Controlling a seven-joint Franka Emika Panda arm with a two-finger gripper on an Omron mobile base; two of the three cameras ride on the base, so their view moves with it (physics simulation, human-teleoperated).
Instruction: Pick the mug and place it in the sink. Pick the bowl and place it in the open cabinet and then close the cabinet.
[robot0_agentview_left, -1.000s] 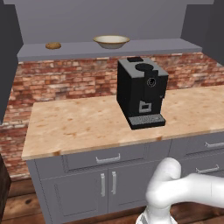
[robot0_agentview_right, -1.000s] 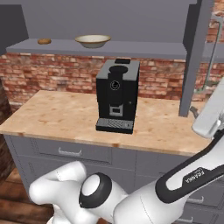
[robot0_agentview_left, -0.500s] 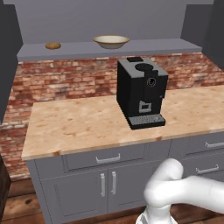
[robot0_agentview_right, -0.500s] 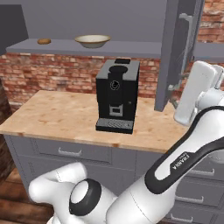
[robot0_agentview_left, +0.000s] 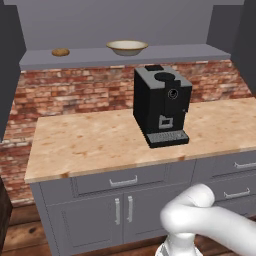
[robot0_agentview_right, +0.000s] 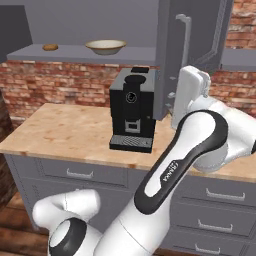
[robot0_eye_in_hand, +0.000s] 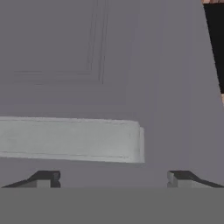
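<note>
Cabinet (robot0_agentview_right: 172, 60) door top cut off; handle (robot0_eye_in_hand: 70, 140) left end cropped.

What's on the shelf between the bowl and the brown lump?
Nothing: in the left base view the shelf is bare between the bowl and the lump.

A kitchen: brick backsplash (robot0_agentview_left: 80, 97), wooden counter (robot0_agentview_left: 100, 142), coffee machine (robot0_agentview_left: 161, 106), grey drawers (robot0_agentview_left: 120, 180).
</note>
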